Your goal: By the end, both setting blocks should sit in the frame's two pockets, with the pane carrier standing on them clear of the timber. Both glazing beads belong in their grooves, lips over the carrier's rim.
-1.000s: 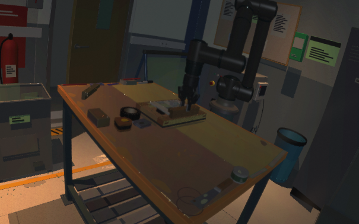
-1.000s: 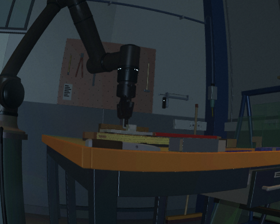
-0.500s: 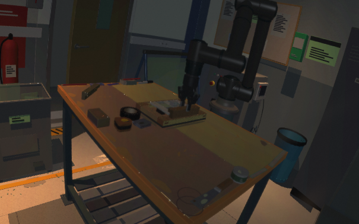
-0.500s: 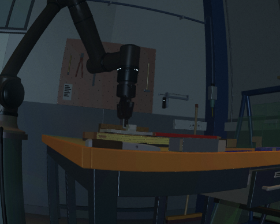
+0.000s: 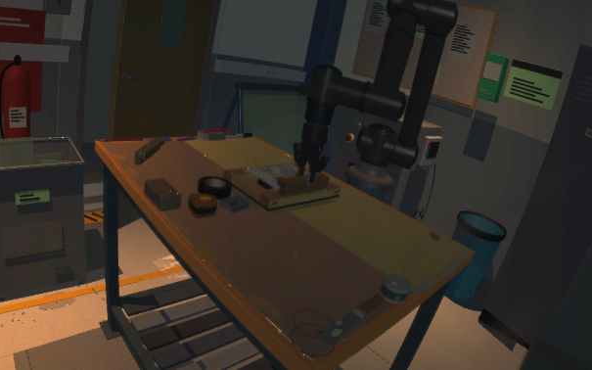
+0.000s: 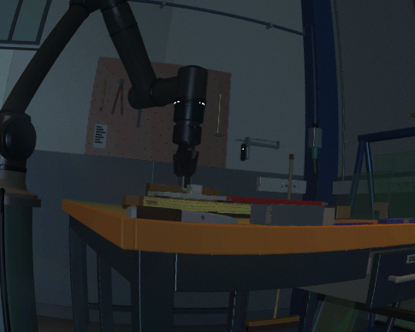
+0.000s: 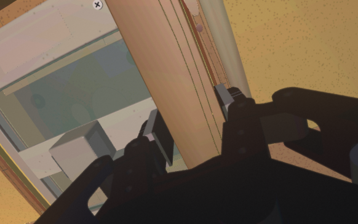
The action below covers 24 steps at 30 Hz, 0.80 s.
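Note:
On the far middle of the workbench lies the wooden frame, with the grey pane carrier and its greenish pane set inside it. I grip a long wooden glazing bead in my closed gripper, low along the frame's right-hand rail. In the wrist camera the bead runs up and away beside the carrier's rim, and a grey block-shaped handle stands on the carrier. The pockets and setting blocks are hidden from me.
A grey cabinet stands left of the bench. On the bench left of the frame lie a tape roll, a small box, a brown puck and a dark tile. A tin sits near the front corner.

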### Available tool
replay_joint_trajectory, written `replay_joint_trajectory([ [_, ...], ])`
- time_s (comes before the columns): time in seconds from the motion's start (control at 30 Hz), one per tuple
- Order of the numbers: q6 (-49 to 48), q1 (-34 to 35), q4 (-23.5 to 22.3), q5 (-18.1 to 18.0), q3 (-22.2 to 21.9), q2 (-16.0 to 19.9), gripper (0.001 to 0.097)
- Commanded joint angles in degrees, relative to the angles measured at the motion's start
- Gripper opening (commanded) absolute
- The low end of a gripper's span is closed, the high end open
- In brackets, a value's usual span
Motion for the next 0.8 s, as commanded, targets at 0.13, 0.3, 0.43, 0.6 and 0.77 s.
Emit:
replay_joint_trajectory([
  [0.13, 0.00, -0.04, 0.09, -0.06, 0.02, -0.06, 0.0505],
  [0.3, 0.00, -0.04, 0.09, -0.06, 0.02, -0.06, 0.0560],
  [0.43, 0.00, -0.04, 0.09, -0.06, 0.02, -0.06, 0.0560],
  [0.6, 0.00, -0.04, 0.09, -0.06, 0.02, -0.06, 0.0560],
  [0.77, 0.00, -0.03, 0.09, -0.13, 0.05, -0.10, 0.0560],
])
